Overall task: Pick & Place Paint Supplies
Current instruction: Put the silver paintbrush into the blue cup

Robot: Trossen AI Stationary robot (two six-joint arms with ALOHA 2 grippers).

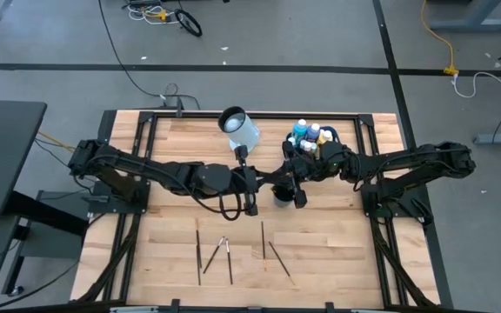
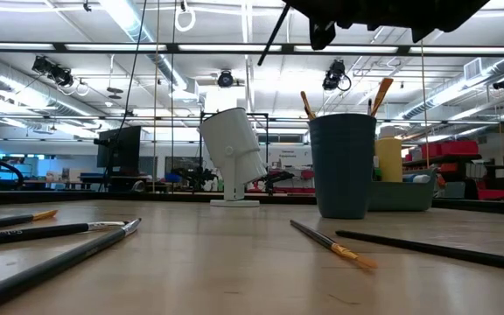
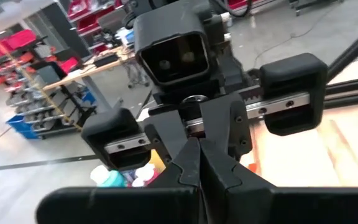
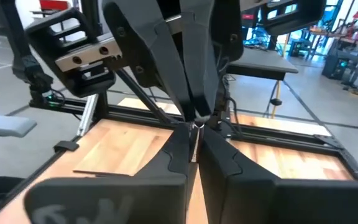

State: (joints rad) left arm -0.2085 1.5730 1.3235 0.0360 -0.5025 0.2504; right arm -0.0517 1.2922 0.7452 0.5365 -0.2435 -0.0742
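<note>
Your two arms meet tip to tip over the middle of the bench [image 1: 337, 243]. The right jaws are pinched narrow on a thin dark paintbrush [image 2: 272, 37] – the right wrist view shows its metal collar sitting right between the fingertips. The left jaws are closed too and press nose to nose against the right ones, but you cannot tell whether they also grip the brush. The held brush slants down out of the jaws, its shaft hanging free in the air.

Directly under the jaws stands the dark blue cup [image 2: 342, 164], with a few wood-handled brushes [image 2: 381, 92] standing in it.

Behind the right jaws, near that arm's wrist, sits the teal tub [image 2: 401, 194] with the white-capped paint bottles [image 1: 301, 130] – a yellow bottle [image 2: 389, 159] shows above its rim. Beyond the left jaws, well apart, the white lamp [image 1: 239, 128] stands with its head tilted.

Five loose brushes [image 1: 230, 259] lie flat on the bench on the near side of both jaws, well below them.
</note>
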